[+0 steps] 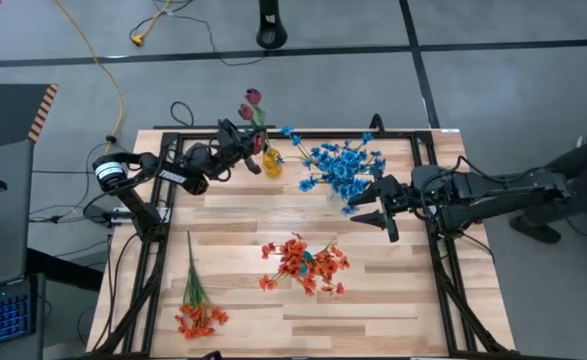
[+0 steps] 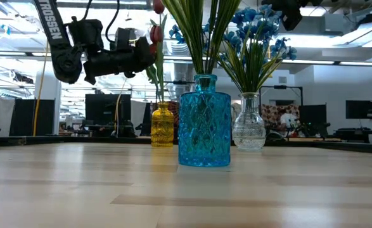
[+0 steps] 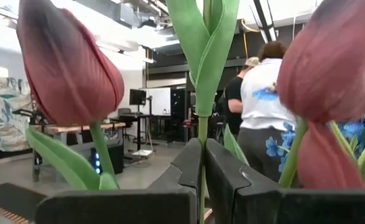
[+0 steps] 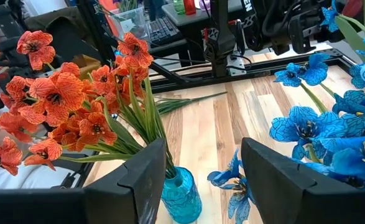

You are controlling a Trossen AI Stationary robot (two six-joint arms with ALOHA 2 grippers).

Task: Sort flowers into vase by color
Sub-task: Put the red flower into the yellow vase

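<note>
A: Where is the left gripper [image 1: 253, 140]?

B: At the far edge of the bench [image 1: 393, 300], over the yellow vase [image 1: 272, 162]. Its fingers [image 3: 182, 171] are pressed together on a thin green stem [image 3: 202, 134]. Maroon buds [image 3: 67, 62] stand on either side of that stem in the left wrist view.

A: And in the low view?

B: That gripper [image 2: 149, 56] hangs above the yellow vase [image 2: 162, 125], with a maroon bud [image 2: 154, 33] just beside it and the stem running down toward the vase's neck. Whether the stem's end is inside the neck, I cannot tell.

A: The right gripper?

B: The right gripper [image 1: 371, 205] is spread wide and holds nothing. It hovers near the bench's middle, just beside the blue flowers [image 1: 341, 165].

A: Where are those standing?

B: In the clear vase [image 2: 248, 122], toward the far side of the bench. The low view shows their stems going into its neck.

A: And the orange ones?

B: One bunch of orange flowers [image 1: 303, 262] sits in the blue vase [image 2: 204, 121] at the middle of the bench. In the right wrist view the blue vase [image 4: 181, 194] shows between the spread fingers [image 4: 138, 180]. A blue flower [image 4: 232, 180] from the clear vase's bunch shows there just beside the blue vase.

A: Anything left lying flat?

B: One orange spray [image 1: 198, 305] lies on the bench at the near left, well apart from the vases, blossoms toward the near edge.
</note>
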